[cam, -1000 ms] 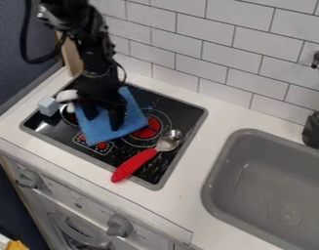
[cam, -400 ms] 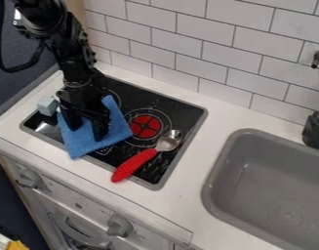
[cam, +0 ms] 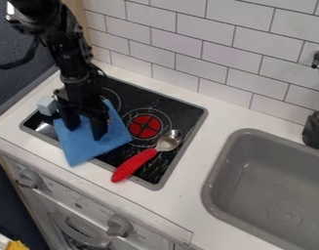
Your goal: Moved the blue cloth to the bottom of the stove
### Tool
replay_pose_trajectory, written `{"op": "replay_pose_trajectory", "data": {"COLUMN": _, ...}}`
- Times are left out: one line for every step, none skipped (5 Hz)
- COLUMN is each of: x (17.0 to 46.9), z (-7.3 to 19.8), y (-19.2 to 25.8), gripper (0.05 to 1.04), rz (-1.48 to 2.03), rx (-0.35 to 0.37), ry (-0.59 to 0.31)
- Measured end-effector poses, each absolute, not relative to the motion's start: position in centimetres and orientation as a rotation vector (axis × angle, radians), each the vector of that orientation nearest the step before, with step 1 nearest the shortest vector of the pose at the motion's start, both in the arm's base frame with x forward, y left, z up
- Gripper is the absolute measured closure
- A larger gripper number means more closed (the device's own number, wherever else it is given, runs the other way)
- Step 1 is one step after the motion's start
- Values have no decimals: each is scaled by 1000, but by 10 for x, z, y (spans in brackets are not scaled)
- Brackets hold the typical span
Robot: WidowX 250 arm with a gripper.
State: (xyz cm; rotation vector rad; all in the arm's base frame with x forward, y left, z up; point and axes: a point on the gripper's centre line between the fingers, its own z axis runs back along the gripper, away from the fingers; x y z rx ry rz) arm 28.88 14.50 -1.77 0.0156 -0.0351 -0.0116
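Blue cloth (cam: 83,149) under the parted jaws, partly on the stove (cam: 174,106)

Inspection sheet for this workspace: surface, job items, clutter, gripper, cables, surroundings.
Surface: black cooktop, pale specks near its front right; white counter around it.
Job's things: blue cloth on the cooktop's front left, near corner past the front rim.
Clutter: red-handled spoon on the cooktop; pale blue block at its left edge.
Gripper: fingers apart, pointing down at the cloth.
Cables: black cable looping beside the arm.
Surroundings: gray sink and black faucet right, white tiled wall behind.
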Motion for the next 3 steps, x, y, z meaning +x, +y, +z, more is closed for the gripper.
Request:
{"op": "replay_pose_trajectory", "data": {"x": 292, "z": 1, "y": 140, "gripper": 84, "rz": -19, "rx": -8, "ry": -65}}
{"op": "replay_pose_trajectory", "data": {"x": 297, "z": 27, "y": 139, "gripper": 84, "rz": -29, "rx": -5, "ry": -128}}
{"op": "replay_pose_trajectory", "data": {"x": 295, "z": 42, "y": 145, "gripper": 84, "rz": -22, "rx": 25, "ry": -148}}
